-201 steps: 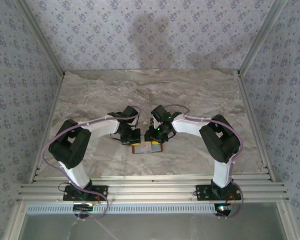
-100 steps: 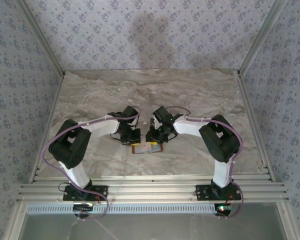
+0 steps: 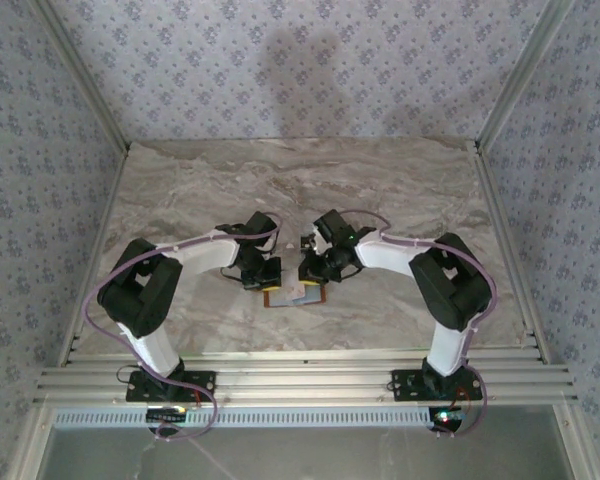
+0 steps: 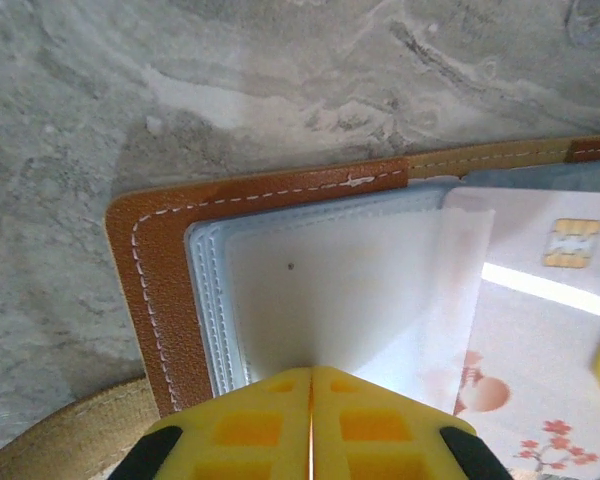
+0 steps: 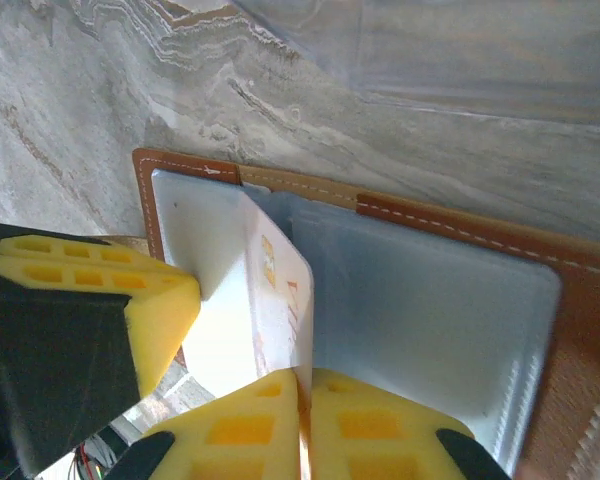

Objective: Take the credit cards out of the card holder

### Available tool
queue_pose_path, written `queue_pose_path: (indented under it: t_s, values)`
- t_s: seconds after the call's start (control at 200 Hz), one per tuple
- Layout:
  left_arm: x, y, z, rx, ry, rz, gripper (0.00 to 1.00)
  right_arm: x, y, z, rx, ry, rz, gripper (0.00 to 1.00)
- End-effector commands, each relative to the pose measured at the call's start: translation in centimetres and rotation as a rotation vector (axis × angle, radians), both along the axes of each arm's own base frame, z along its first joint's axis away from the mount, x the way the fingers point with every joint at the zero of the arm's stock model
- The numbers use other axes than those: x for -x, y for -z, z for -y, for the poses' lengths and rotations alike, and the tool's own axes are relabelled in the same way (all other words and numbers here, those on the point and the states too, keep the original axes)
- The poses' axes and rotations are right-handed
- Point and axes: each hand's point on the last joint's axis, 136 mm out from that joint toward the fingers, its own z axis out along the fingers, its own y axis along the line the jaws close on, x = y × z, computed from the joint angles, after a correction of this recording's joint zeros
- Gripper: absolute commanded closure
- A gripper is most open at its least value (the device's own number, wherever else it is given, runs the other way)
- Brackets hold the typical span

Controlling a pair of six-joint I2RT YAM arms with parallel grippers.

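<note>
The card holder (image 3: 294, 295) lies open on the marble near the front, brown leather edge (image 4: 160, 270) around pale grey-blue panels (image 5: 430, 310). My left gripper (image 4: 310, 370) is shut, its yellow tips pressing on the holder's left panel. A whitish credit card (image 4: 540, 340) with a gold chip and pinkish print sticks out of a clear sleeve. My right gripper (image 5: 302, 372) is shut on that card (image 5: 280, 290), which stands tilted up from the holder. In the top view the left gripper (image 3: 263, 280) and right gripper (image 3: 307, 275) are slightly apart over the holder. No dark card shows.
The marble table (image 3: 300, 190) stretches wide behind the holder. Aluminium rails (image 3: 300, 380) run along the near edge, and patterned walls close the sides and back. A tan strap (image 4: 50, 450) lies beside the holder's left end.
The right gripper's jaws have closed onto the whitish card's edge, and the right arm's elbow has shifted slightly right. The left arm has stayed still.
</note>
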Motion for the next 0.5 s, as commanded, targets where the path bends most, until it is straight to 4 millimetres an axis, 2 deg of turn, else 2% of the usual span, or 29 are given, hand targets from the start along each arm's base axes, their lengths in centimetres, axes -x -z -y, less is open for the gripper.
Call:
queue_pose_path:
  t_s: [0.0,0.22,0.355,0.49,0.495]
  values:
    - [0.5,0.5,-1.1,-0.066,0.014,-0.018,0.91,0.5,-0.3,1.8,0.049,0.006,0.006,0.93]
    - [-0.4,-1.1,-0.4,-0.041,0.02,0.019,0.9,-0.2,-2.9,2.8,0.038,0.007,0.049,0.96]
    - [-1.0,-2.6,0.0,-0.02,0.022,0.055,0.9,-0.7,-4.5,3.9,0.065,-0.1,0.121,1.0]
    - [-1.2,-3.7,-0.2,-0.014,0.017,0.094,0.9,-1.0,-6.2,5.3,0.134,-0.266,0.241,1.0]
    - [-1.2,-3.7,-0.3,-0.014,0.017,0.095,0.89,-1.4,-6.7,5.2,0.132,-0.268,0.258,1.0]
